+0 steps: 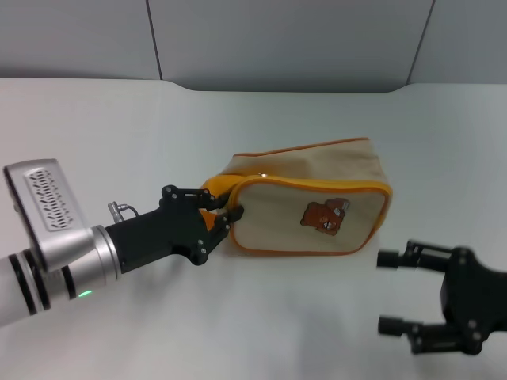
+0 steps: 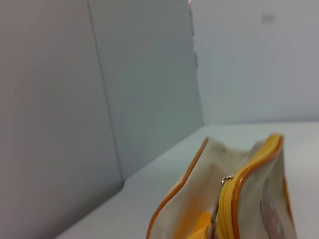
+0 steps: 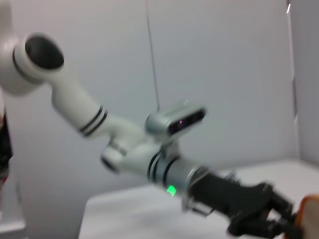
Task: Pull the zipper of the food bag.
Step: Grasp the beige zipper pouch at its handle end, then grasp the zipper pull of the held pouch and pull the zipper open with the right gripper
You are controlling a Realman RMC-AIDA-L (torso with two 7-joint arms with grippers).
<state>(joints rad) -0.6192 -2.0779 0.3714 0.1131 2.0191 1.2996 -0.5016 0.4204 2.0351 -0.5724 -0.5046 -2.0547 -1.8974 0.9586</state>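
Black left hand [image 1: 222,215] clamped on the orange handle [image 1: 215,188] of the food bag [image 1: 317,198].
Zipper [image 2: 225,199] along bag's top edge; right hand [image 1: 396,293] spread wide, near bag's opposite end, above white tabletop [image 1: 253,317].

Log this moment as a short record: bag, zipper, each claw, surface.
bag: small boxy beige fabric food bag with orange piping and a brown bear patch, lying on the white table
zipper: orange-yellow zipper along the upper edge; small silver pull tab at the end nearest the left claw
left claw: left claw at the bag's orange-handle end, closed on the bag there
right claw: right claw open, apart from the bag, near the table's front edge
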